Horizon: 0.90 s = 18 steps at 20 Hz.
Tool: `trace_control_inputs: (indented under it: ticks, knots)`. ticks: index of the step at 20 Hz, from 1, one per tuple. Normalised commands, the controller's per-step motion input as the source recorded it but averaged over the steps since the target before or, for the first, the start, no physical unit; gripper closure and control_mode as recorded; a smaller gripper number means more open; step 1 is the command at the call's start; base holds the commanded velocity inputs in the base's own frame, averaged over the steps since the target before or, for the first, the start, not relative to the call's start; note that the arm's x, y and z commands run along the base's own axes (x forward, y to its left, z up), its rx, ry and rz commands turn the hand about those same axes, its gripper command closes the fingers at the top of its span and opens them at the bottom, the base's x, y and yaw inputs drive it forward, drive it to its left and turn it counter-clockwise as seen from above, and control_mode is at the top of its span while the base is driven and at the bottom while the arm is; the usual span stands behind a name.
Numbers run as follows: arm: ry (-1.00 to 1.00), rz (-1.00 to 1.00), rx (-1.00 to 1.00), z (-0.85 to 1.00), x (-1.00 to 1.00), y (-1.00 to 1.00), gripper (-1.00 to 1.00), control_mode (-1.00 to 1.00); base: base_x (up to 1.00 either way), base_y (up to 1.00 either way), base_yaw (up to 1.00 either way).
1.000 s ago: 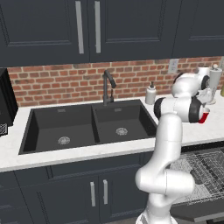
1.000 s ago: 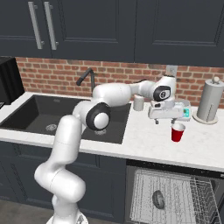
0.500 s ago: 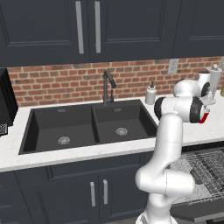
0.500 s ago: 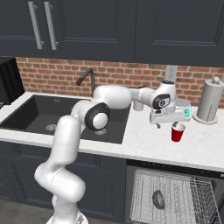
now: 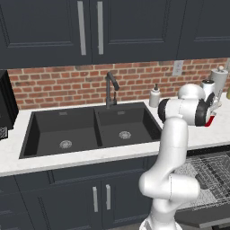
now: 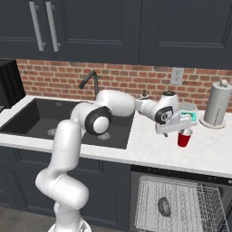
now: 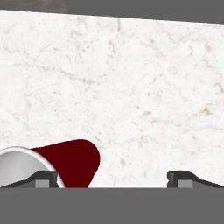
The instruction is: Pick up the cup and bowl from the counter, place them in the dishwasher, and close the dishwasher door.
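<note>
Gripper (image 6: 180, 128) hovers over the counter (image 6: 208, 147), just above the cup (image 6: 184, 137). In the hand view its jaws stand apart, only part of the cup between them; the cup (image 7: 65, 162) sits at 8 o'clock, hard against the left fingertip (image 7: 43, 178), off-centre.

The cup stands on the counter at 8 o'clock from the paper towel roll (image 6: 217, 105). The bowl (image 6: 163, 206) looks already in the dishwasher (image 6: 181, 204) rack, though it's small and dim there.

Handling guess: the cup is light, rigid, smooth-walled and likely slippery. Take it across the body below the rim, or pinch the rim wall. Centre the jaws first; a nudge from this offset may tip it.
</note>
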Motion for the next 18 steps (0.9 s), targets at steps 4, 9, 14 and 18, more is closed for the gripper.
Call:
trace_control_inputs:
  ticks: [4, 9, 14, 18]
  knots:
    - [-0.05, -0.02, -0.10, -0.02, 0.23, -0.04, -1.00, -1.00, 0.00, 0.00, 0.00]
    - [-0.01, -0.03, -0.08, 0.00, 0.32, 0.00, -1.00, -1.00, 0.00, 0.00, 0.00]
    - [0.00, -0.03, -0.07, 0.00, 0.14, 0.00, -1.00, -1.00, 0.00, 0.00, 0.00]
    - [0.00, -0.02, -0.04, 0.00, 0.00, 0.00, -1.00, -1.00, 0.00, 0.00, 0.00]
